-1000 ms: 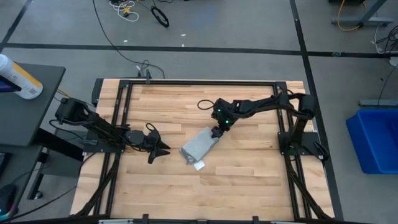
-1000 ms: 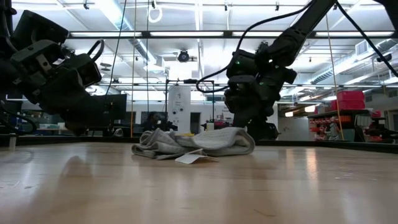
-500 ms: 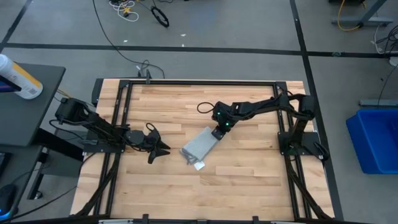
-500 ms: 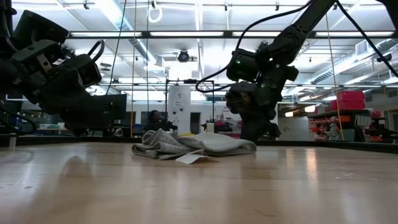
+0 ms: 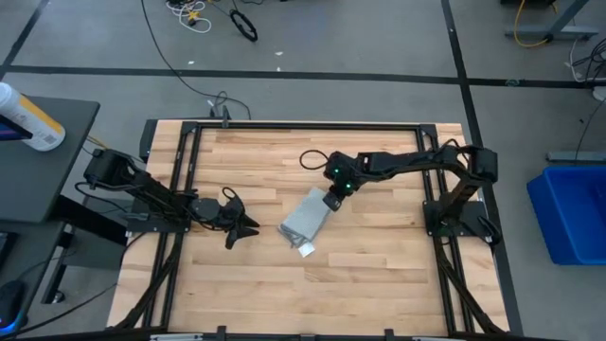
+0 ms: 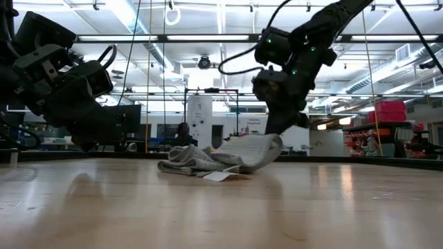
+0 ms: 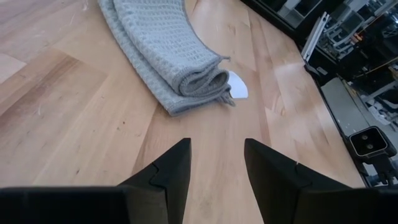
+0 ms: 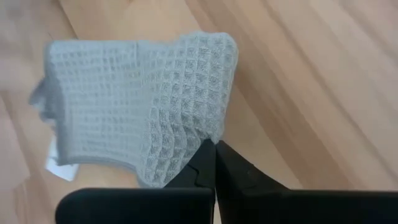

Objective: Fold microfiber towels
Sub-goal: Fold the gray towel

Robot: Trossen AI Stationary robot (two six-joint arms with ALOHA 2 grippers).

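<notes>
The light grey-blue microfiber towel lies folded into a narrow bundle near the table's middle. Its near end and white tag rest on the wood. Its far end is raised off the table. My right gripper is above that far end, shut on it; the right wrist view shows the towel spreading out ahead of the fingers. My left gripper stands open to the towel's left, clear of it. In the left wrist view the towel and its tag lie ahead of the open fingers. My right gripper pinches the edge of the towel's far end between its two fingertips. The fingers slant down from the far right. One layer or several, I cannot tell. That end is lifted clear, and the rest sags down to the near end on the table.
A black metal frame borders the wooden tabletop. A grey side stand with a white bottle is off the table's left. A blue bin sits on the floor to the right. Bare wood lies all round the towel.
My right gripper has shut on the towel's far end and risen, tipping as it went. That end has come up off the table. The near end with the tag has stayed down, and the bundle has been drawn a little toward the right gripper.
</notes>
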